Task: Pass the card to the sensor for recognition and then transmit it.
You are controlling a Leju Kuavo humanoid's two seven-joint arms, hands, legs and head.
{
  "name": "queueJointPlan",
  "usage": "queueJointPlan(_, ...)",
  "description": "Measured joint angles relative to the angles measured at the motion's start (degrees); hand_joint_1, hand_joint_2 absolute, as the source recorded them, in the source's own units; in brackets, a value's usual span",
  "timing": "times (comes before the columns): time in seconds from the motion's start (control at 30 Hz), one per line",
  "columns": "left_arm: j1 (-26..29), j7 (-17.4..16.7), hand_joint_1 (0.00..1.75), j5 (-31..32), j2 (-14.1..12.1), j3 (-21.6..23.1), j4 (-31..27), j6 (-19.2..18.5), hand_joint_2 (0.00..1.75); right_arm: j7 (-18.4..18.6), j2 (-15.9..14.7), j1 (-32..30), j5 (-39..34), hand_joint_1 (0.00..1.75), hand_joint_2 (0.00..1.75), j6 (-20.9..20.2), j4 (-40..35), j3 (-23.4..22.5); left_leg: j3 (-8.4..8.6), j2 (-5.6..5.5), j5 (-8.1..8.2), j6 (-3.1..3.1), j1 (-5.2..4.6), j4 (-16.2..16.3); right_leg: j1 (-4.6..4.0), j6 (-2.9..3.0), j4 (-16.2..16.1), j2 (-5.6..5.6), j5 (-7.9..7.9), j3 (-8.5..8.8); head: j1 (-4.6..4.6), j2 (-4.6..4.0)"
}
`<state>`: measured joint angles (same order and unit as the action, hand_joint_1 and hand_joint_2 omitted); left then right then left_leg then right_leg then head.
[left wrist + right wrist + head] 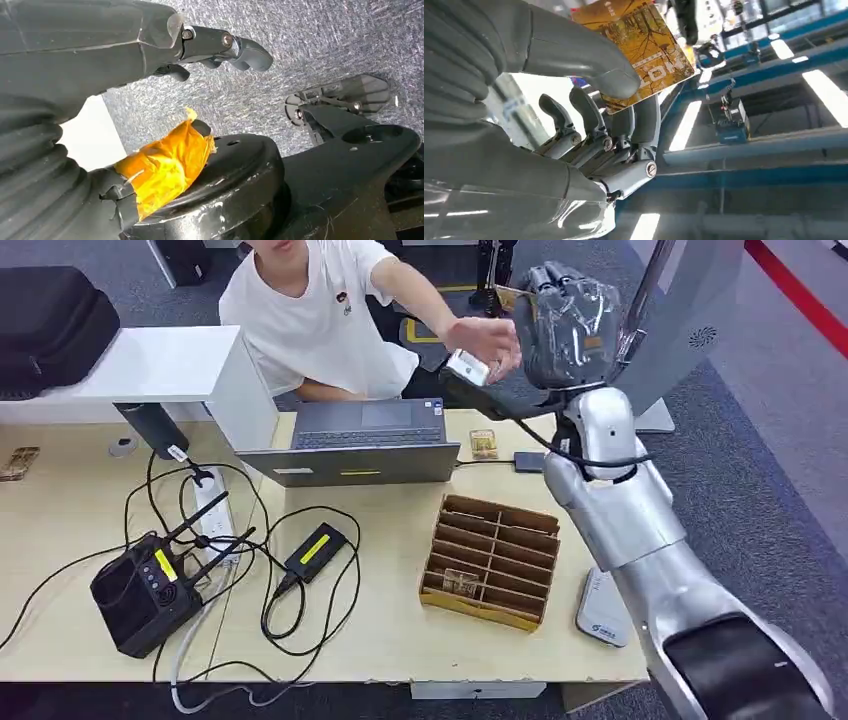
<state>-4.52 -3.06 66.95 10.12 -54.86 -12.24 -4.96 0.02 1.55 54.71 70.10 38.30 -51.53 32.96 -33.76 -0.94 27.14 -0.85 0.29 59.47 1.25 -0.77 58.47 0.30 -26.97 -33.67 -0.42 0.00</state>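
My right hand (568,325) is raised high above the table's far right side, and it pinches a golden-yellow card (644,42) with a tree picture between thumb and fingers. In the head view only an edge of the card (512,298) peeks out beside the hand. A small white sensor (467,367) on a black arm sits just left of my right hand. A person's hand (487,338) reaches over it, close to my fingers. My left hand (100,60) hangs over grey carpet with its fingers (235,47) stretched out and holding nothing.
A person in a white shirt sits behind the table. On the table are a laptop (365,440), a cardboard organiser (490,560) with a card in it, another card (483,444), a black box with antennas (140,595), cables, and a white device (600,615) at the right edge.
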Motion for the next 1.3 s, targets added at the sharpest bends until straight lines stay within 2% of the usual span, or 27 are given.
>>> queueJointPlan(0.13, -0.01, -0.09, 0.0, 0.37, 0.15, 0.02, 0.0, -0.24, 1.75, 1.0, 1.29, 0.35, 3.27, 1.48, 1.75, 1.28, 7.69, 0.37, -0.01, -0.01, 0.01, 0.0, -0.01, 0.0, 0.0, 0.0, -0.01, -0.01, 0.0, 0.0, -0.02, 0.0)
queueJointPlan(0.27, -0.03, -0.09, 0.0, 0.44, 0.17, 0.02, 0.0, -0.52, 1.75, 1.18, 1.57, 0.28, 3.69, 1.48, 1.75, 1.33, 11.8, 0.41, -0.03, -0.01, 0.01, 0.01, -0.02, 0.0, 0.01, 0.0, -0.04, -0.01, 0.0, -0.01, 0.0, 0.0)
queueJointPlan(0.3, -0.03, -0.09, 0.0, 0.44, 0.17, 0.02, 0.0, -0.54, 1.75, 1.18, 1.57, 0.28, 3.69, 0.0, 1.75, 1.33, 12.53, 0.41, -0.03, -0.01, 0.01, 0.01, -0.02, 0.0, 0.01, 0.0, -0.04, -0.01, 0.0, -0.01, -0.02, 0.0)
queueJointPlan(0.5, -0.03, 0.04, 0.0, 0.74, 0.15, 0.02, 0.0, -1.73, 1.75, 0.89, 1.57, 0.03, 3.71, 0.0, 1.75, 1.35, 15.27, 0.04, -0.02, 0.0, 0.01, 0.0, -0.02, 0.0, 0.01, -0.01, -0.04, 0.0, 0.0, -0.02, 0.0, 0.0)
queueJointPlan(0.9, -0.01, -0.15, 0.0, 0.63, 0.17, 0.0, 0.0, -0.63, 1.75, 1.99, 0.48, -0.37, 5.11, 0.0, 1.75, 1.11, 17.8, -1.94, -0.03, 0.0, 0.01, 0.0, -0.02, 0.01, 0.01, -0.01, -0.05, 0.0, 0.0, -0.05, -0.02, 0.0)
queueJointPlan(1.13, 0.07, -0.15, 0.0, -0.07, 0.17, -0.11, 0.0, -0.44, 1.75, 2.71, -4.9, 0.11, 6.86, 0.0, 1.75, 0.06, 19.57, -3.5, -0.04, -0.02, 0.02, 0.02, -0.04, 0.07, 0.02, -0.02, -0.07, -0.02, 0.02, -0.04, 0.0, 0.0)
queueJointPlan(1.3, 0.19, 0.09, 0.0, -1.2, 0.17, -0.54, 0.0, -0.02, 1.75, 2.86, -11.66, 0.26, 9.22, 0.0, 1.75, -1.45, 20.82, -4.02, -0.07, -0.1, 0.03, 0.04, -0.05, 0.1, 0.02, -0.03, -0.09, -0.11, 0.02, -0.03, -0.02, 0.0)
